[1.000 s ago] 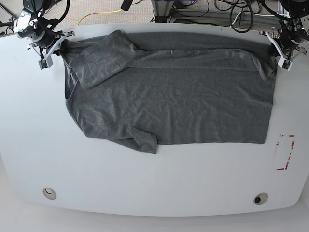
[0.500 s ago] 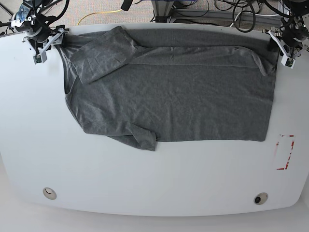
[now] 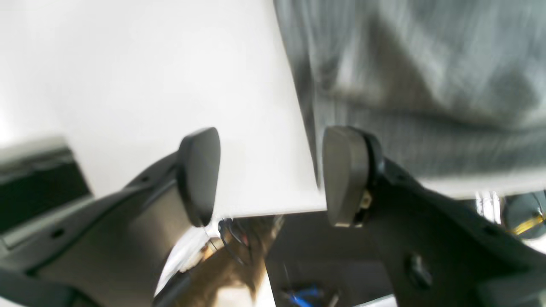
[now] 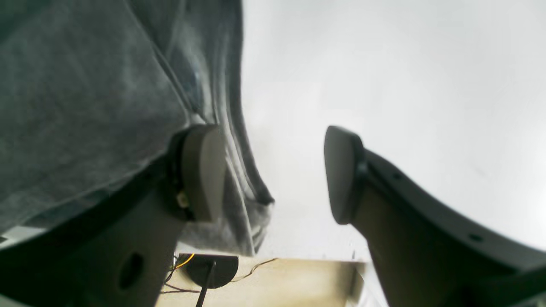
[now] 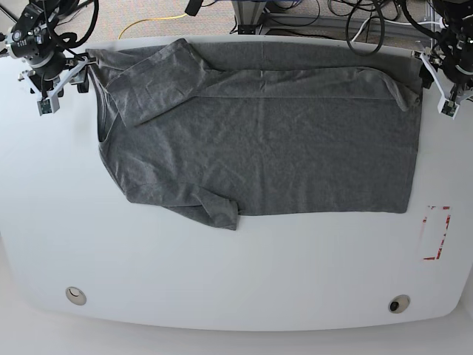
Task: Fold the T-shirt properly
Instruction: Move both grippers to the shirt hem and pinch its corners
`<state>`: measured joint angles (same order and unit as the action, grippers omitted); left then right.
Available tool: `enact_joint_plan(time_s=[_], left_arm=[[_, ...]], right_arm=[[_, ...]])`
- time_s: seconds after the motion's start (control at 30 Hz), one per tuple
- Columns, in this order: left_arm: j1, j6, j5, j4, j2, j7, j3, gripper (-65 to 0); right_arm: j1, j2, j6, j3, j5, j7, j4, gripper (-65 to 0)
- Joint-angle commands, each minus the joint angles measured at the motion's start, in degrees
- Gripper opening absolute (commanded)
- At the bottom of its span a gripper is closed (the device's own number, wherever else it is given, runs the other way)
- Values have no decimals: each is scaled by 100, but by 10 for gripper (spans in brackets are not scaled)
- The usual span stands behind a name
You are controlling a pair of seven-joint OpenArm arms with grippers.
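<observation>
The dark grey T-shirt (image 5: pixel 259 140) lies spread flat on the white table (image 5: pixel 222 274), with its far edge along the table's back edge. One sleeve (image 5: pixel 151 85) is folded onto the body at the back left, and the other (image 5: pixel 214 211) sticks out at the front. My right gripper (image 5: pixel 53 83) is open and empty just left of the shirt's back left corner; in the right wrist view (image 4: pixel 273 172) the cloth (image 4: pixel 85 85) lies behind one finger. My left gripper (image 5: pixel 441 87) is open and empty beside the back right corner; in the left wrist view (image 3: pixel 271 179) the shirt's edge (image 3: pixel 426 76) is by one finger.
A red-and-white marker (image 5: pixel 436 233) sits at the table's right side. Two round holes (image 5: pixel 75 296) (image 5: pixel 399 304) are near the front edge. Cables and a metal frame (image 5: pixel 295 15) lie beyond the back edge, close to both grippers.
Both grippers have let go of the shirt's back corners and moved outward. The shirt has been drawn toward the table's back edge and now lies still.
</observation>
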<state>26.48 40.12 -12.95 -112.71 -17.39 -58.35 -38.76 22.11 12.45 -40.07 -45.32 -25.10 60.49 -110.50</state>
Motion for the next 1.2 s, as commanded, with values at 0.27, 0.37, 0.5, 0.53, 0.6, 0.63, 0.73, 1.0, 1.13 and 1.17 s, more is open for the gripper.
enact_joint_plan(time_s=[0.27,0.37,0.5,0.53,0.6,0.63,0.73,1.0,1.13,1.17], left_arm=[[-1263,-12,218,40,-68,-77,57,-304],[-1756,-12,728,163,-68,-77,373,-304],[-2345,-12,1440,268,108,-77,769,-304],[-2485,-12,1546,286,143,-77,830,-304],[-2705,-12,1713,356,196,-77,944,-304],[-2802,-12,1774,427,213,-77,997,-304],[-3048,-12,1844,629,231,-77,1085,-304],[-3426,-12,1844,998,389,-77,1129,-306],[-3426,-12,1844,1051,389,-69,1147,-306],[-3426,-12,1844,1060,389,-69,1147,-306]], right_arm=[[-1406,78,7,967,800,-58,-84,-300],[-1776,-1,7,1292,1038,-58,100,-300],[-2417,-18,7,1565,1319,-58,645,-300],[-2567,-18,7,1618,1389,-58,830,-300],[-2866,-27,7,1732,1495,-75,1190,-300],[-3015,-18,7,1785,1539,-93,1384,-300],[-3428,-18,7,1846,1680,-304,1982,-300],[-4220,-10,7,1917,2181,-1297,3819,-300],[-4510,8,7,1917,2277,-1877,4768,-300],[-4554,61,7,1917,2277,-1974,4953,-300]])
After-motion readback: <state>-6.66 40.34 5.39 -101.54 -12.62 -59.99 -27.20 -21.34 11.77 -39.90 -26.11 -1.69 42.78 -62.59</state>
